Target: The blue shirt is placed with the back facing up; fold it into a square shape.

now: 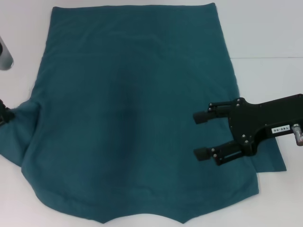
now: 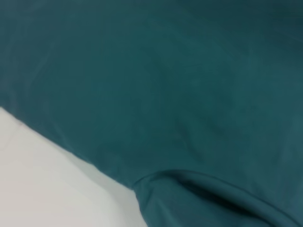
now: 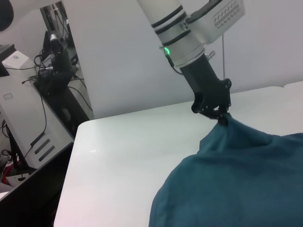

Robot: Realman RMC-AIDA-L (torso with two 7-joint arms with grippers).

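Observation:
The blue shirt (image 1: 128,113) lies spread over the white table, its straight hem at the far side. My right gripper (image 1: 199,135) hovers open over the shirt's right part, fingers pointing left with nothing between them. A sleeve piece (image 1: 272,163) sticks out under that arm. At the left edge, my left gripper (image 1: 3,115) holds the shirt's left sleeve. In the right wrist view the left gripper (image 3: 220,118) is shut on a raised peak of the shirt (image 3: 236,179). The left wrist view shows shirt fabric (image 2: 180,90), a fold and bare white table close up.
Bare white table (image 1: 270,33) surrounds the shirt on the right and far side. A grey cylinder of the left arm (image 1: 4,54) shows at the upper left. Beyond the table's edge (image 3: 71,156) stand equipment racks and cables (image 3: 45,90).

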